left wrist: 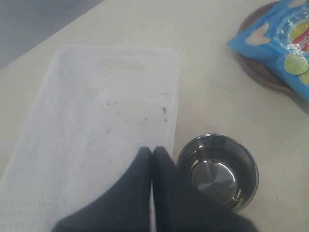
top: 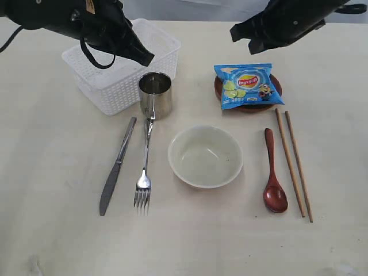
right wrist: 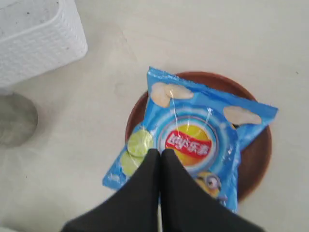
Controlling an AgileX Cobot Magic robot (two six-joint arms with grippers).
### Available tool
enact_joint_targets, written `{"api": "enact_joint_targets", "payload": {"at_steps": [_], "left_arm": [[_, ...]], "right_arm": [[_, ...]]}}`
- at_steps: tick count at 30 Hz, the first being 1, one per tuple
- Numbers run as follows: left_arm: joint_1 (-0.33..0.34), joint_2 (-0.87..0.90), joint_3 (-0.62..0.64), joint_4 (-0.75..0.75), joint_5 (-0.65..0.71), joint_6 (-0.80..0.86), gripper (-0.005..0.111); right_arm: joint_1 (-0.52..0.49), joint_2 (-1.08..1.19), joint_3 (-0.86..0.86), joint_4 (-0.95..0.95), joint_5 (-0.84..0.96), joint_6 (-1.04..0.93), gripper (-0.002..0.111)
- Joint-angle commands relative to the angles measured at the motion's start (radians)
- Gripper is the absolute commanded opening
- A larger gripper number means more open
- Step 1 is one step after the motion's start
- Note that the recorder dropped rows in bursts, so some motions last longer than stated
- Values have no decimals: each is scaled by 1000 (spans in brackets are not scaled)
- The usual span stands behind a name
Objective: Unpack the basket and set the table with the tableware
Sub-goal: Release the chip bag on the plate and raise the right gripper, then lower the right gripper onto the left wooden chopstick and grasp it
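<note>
**Both end effectors shut tight, things laid out on the tabletop**

The left end effector (top: pixel 146 59) is pinched shut and holds nothing; it hangs over the near corner of the white basket (top: pixel 109 92), and the steel cup (top: pixel 154 92) stands just below its tip, touching the basket wall. The right end effector (top: pixel 234 31) is pinched shut too, with nothing in it; it hangs up above the blue chip bag (top: pixel 246 85); in the right wrist view its closed fingers (right wrist: pixel 149 179) point down at the bag. The bag lies on the small brown plate (top: pixel 276 86). The other things lie well away from both end effectors, nearer the front of the tabletop (top: pixel 52 172); the bowl (top: pixel 205 156) sits in the middle; the fork (top: pixel 144 172) and the knife (top: pixel 118 167) lie side by side to its left, under the cup; the red spoon (top: pixel 272 172) and the chopsticks (top: pixel 293 164) lie to its right, under the plate.
</note>
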Motion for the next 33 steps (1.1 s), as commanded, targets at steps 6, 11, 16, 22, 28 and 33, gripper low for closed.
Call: {"api": "enact_joint_targets", "payload": {"at_steps": [6,11,16,22,28,33], "left_arm": [[3,-7,4,-11,-9,-1,0],[3,-7,4,-11,2,-1,0],[3,-7,4,-11,2,-1,0],[3,-7,4,-14,4,-1,0],[3,-7,4,-14,4,-1,0],[3,-7,4,-14,2,-1,0]], "right_arm": [[-7,-48,131,-207,321,223,13],[-7,-48,279,-349,166,378,44],[-18,-48,337,-445,124,473,44],[-101,-23,343,-301,97,383,44],[-123,45,343,-193,71,270,39],[-123,82,343,-186,44,270,34]]}}
